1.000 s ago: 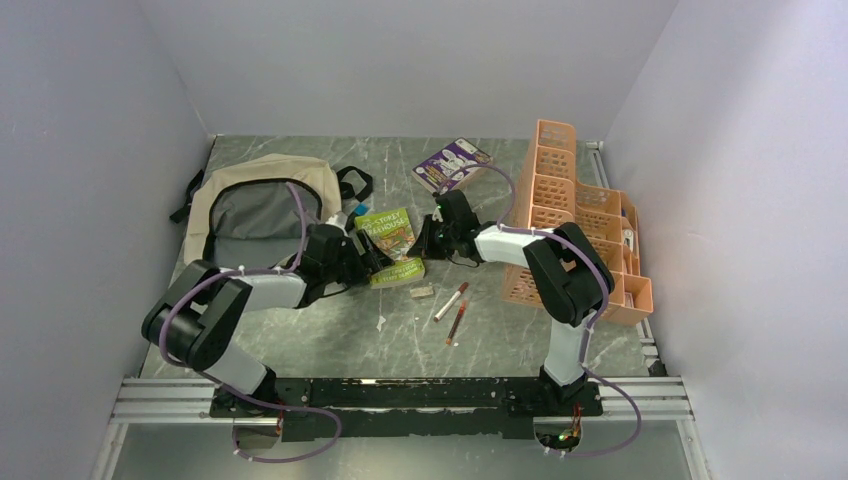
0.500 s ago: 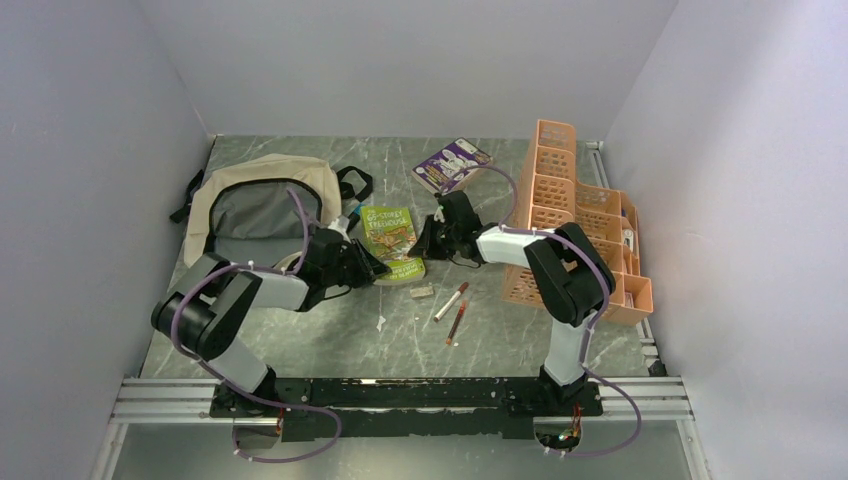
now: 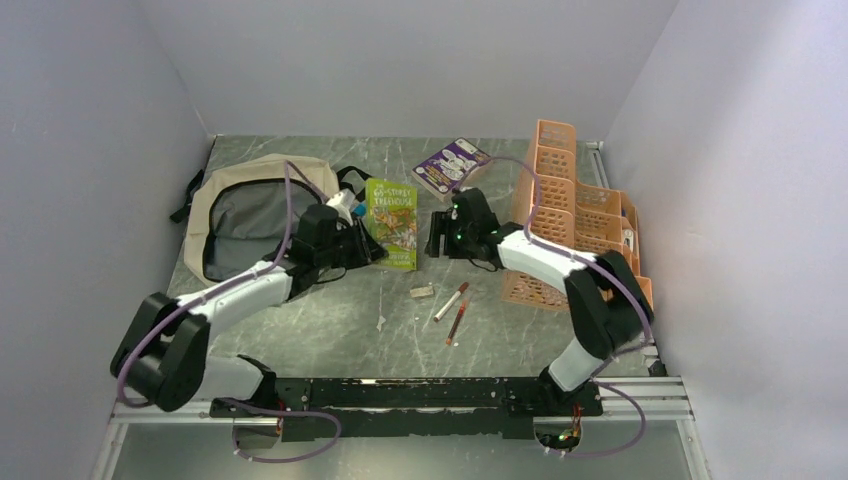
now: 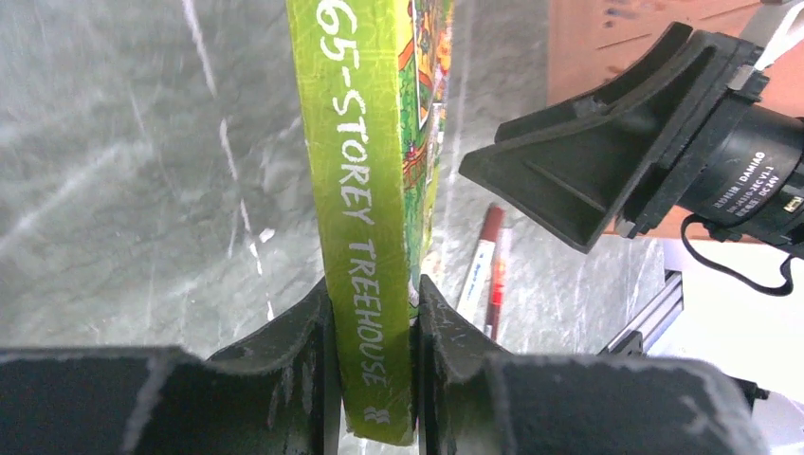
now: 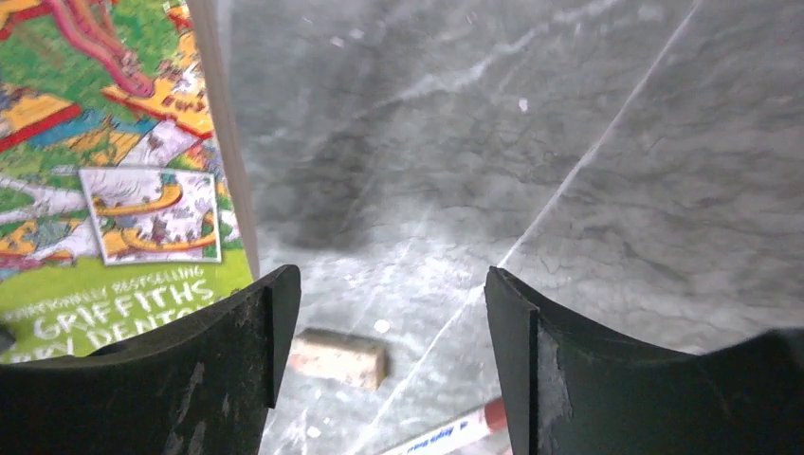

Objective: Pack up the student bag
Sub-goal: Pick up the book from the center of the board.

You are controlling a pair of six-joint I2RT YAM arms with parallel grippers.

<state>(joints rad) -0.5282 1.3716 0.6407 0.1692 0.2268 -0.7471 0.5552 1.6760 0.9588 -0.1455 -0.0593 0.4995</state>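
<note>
Student bag (image 3: 255, 215), beige fabric; left pincer (image 4: 372, 296) clamping slim green book (image 4: 365, 142)

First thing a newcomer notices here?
The green book, clamped by its spine in the left pincer mid-table. The right pincer stands open and empty just beside it. The student bag lies unzipped at far left, with the orange organizer at far right.

Beige student bag (image 3: 245, 215) lies open, far left.
</note>
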